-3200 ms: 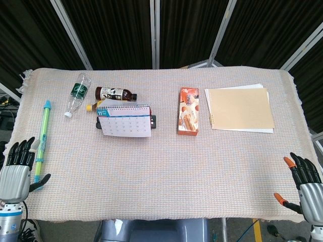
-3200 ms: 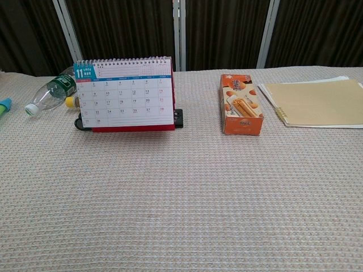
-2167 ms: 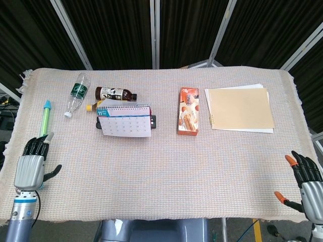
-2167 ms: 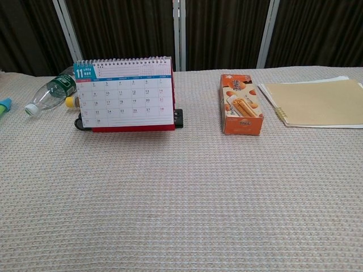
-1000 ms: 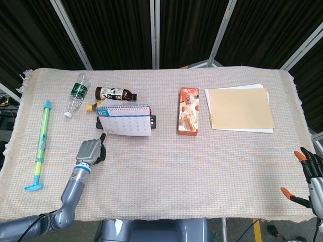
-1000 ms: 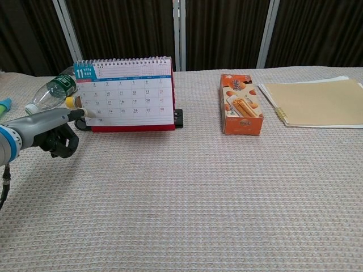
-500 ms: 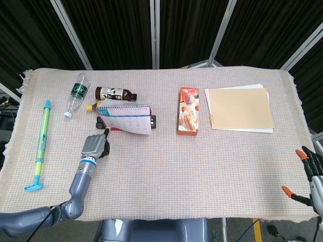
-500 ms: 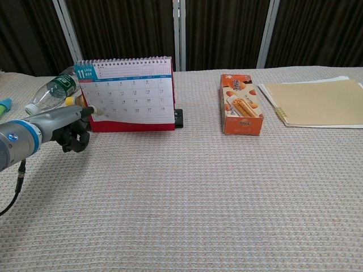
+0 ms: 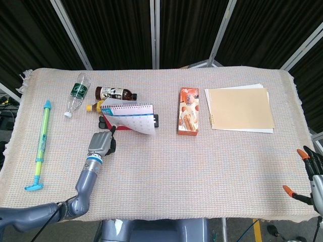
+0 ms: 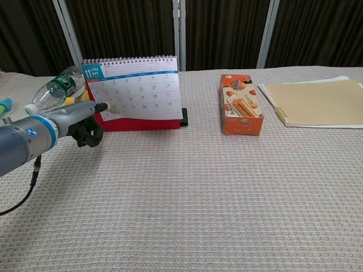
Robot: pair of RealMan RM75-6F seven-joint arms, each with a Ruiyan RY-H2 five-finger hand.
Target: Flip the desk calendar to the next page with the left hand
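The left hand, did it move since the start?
Yes. The left hand left the table's near-left corner, beside the toy pump, and went forward and right to the calendar, where a fingertip now lifts the page's lower-left corner.

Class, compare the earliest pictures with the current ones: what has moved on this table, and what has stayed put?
The left hand moved from the near-left table edge up to the desk calendar; an extended finger now lifts the front page's lower left corner. The right hand shifted slightly right. Bottles, toy pump, snack box and folder stayed.
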